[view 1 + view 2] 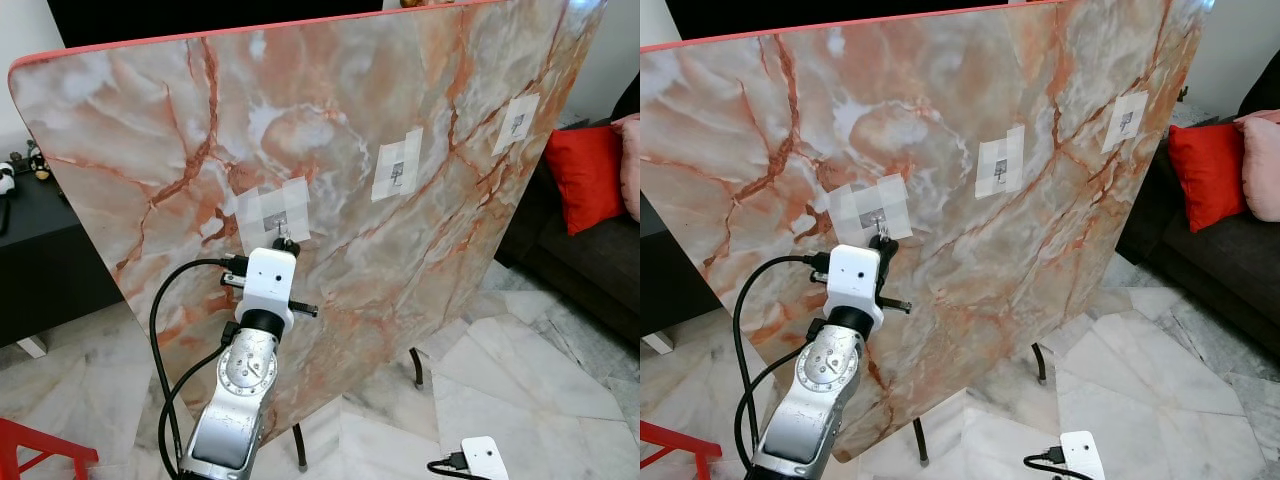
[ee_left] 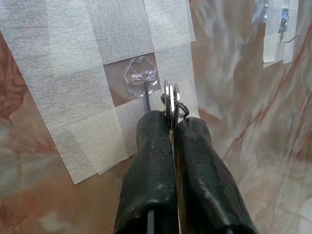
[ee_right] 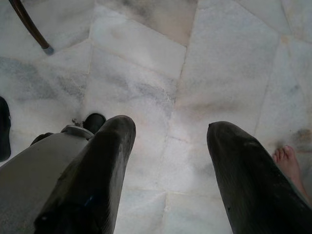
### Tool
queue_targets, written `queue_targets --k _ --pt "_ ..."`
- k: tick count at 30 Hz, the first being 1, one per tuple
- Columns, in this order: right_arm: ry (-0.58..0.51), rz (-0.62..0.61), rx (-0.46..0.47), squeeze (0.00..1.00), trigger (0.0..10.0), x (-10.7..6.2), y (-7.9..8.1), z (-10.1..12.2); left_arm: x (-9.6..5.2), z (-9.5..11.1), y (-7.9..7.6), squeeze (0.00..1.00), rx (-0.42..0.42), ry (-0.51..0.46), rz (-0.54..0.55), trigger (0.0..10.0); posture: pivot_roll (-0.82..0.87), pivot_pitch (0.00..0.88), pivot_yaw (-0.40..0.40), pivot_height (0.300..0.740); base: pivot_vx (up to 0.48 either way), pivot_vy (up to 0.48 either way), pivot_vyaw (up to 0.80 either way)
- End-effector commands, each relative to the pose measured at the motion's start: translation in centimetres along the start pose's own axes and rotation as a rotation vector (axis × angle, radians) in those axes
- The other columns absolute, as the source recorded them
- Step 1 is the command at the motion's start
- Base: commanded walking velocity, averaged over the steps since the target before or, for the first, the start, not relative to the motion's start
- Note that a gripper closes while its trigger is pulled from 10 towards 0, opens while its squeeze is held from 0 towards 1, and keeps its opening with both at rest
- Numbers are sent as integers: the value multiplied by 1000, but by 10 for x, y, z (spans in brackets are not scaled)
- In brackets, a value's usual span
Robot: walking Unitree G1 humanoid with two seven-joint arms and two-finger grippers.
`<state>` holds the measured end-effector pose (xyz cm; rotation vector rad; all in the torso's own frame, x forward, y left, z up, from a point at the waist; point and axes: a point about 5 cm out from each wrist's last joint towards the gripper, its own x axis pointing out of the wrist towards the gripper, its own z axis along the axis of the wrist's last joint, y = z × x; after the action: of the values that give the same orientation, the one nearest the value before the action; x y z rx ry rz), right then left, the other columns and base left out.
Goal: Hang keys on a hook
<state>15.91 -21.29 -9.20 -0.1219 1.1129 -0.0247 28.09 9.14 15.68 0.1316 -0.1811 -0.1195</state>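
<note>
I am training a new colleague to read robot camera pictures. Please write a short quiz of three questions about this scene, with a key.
1. True or false: the left gripper is shut on the key ring.
2. How many taped hooks are on the marble board? A) one B) three C) five
3. Complete: the right gripper points down at the marble ____.

Key:
1. True; it is at the nearest hook.
2. B.
3. Floor; its jaws are open.
</note>
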Motion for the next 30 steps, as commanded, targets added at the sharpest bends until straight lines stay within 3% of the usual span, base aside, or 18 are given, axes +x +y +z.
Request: queue_targets --k 1,16,30 --pt "-1 -2 -3 0 10000 0 0 1 3 3 0 0 -8 -19 5 10000 35 0 -80 740 0 0 0" --pt "-2 -3 -1 0 10000 0 0 1 3 -1 5 0 -8 16 49 10000 34 0 -81 740 0 0 0" --pt "-3 -3 -3 0 10000 0 -1 1 -8 -6 12 0 -17 48 65 10000 37 0 -83 740 0 0 0"
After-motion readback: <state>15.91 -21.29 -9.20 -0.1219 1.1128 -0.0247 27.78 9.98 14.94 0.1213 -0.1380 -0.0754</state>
